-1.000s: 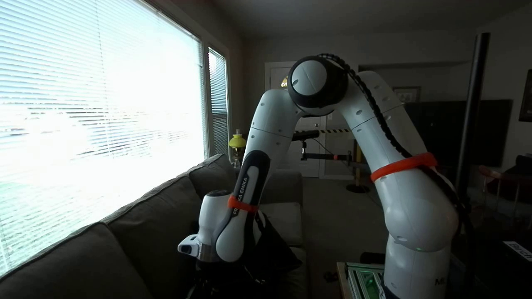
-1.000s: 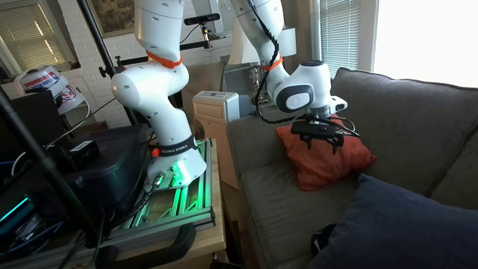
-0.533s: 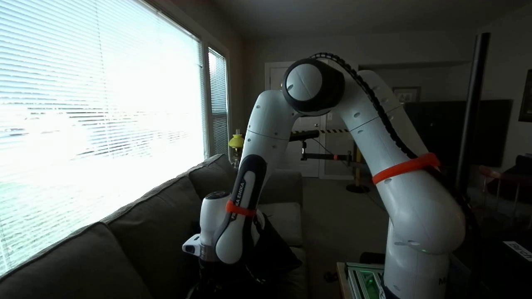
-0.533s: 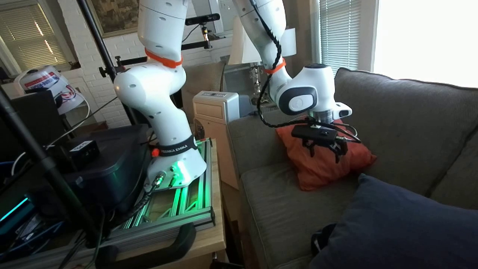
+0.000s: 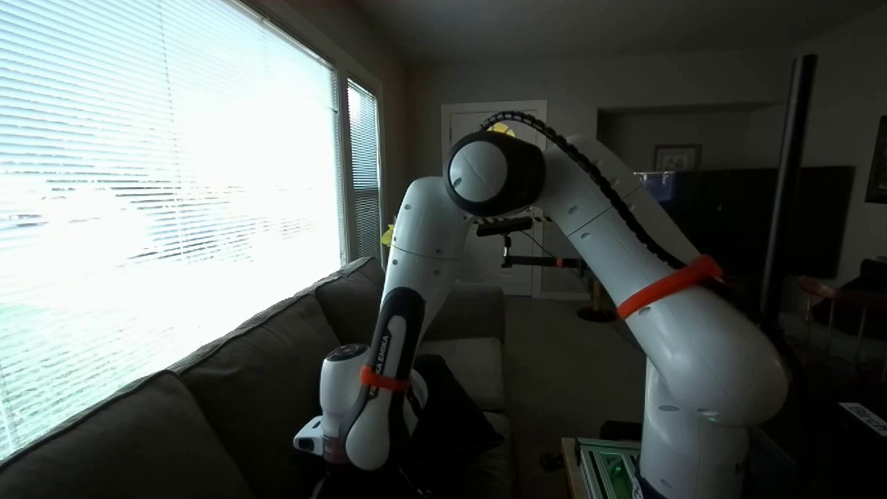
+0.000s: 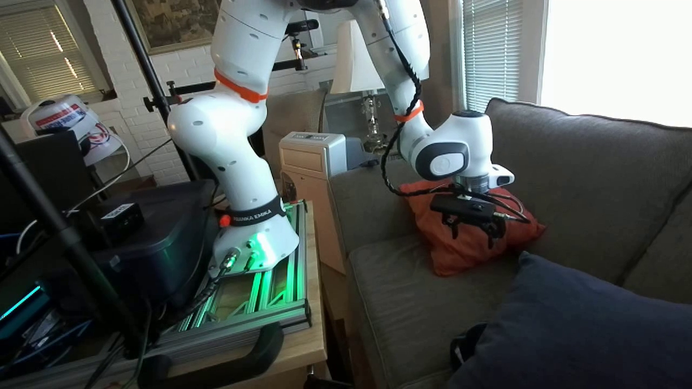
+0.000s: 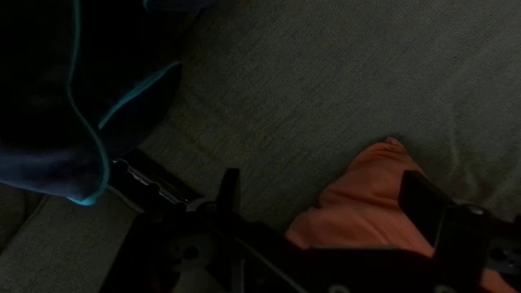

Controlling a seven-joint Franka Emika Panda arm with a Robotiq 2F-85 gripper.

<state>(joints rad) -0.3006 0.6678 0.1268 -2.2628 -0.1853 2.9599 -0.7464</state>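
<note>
My black gripper (image 6: 473, 240) points down above the sofa in an exterior view. In the wrist view the gripper (image 7: 321, 185) has its two fingers wide apart with nothing between them. The nearest thing is a wrinkled orange pillow (image 6: 448, 259), which lies on the sofa below and behind the gripper. A corner of the orange pillow (image 7: 374, 195) shows beneath the fingers in the wrist view, seemingly apart from them. A dark blue cloth thing with teal edging (image 7: 77, 171) lies at upper left there, beside a black object with a shiny edge (image 7: 150, 175).
The grey sofa (image 6: 594, 178) has a high backrest, also in an exterior view (image 5: 256, 367). A dark blue pillow (image 6: 578, 324) lies in front, beside a small black object (image 6: 465, 343). A wooden table (image 6: 313, 346) carries the robot base. A lamp (image 6: 354, 59) stands behind the arm.
The arm has bent lower and the gripper has come down toward the orange pillow, shifting slightly right in an exterior view. The fingers stay apart. The pillows have not moved.
</note>
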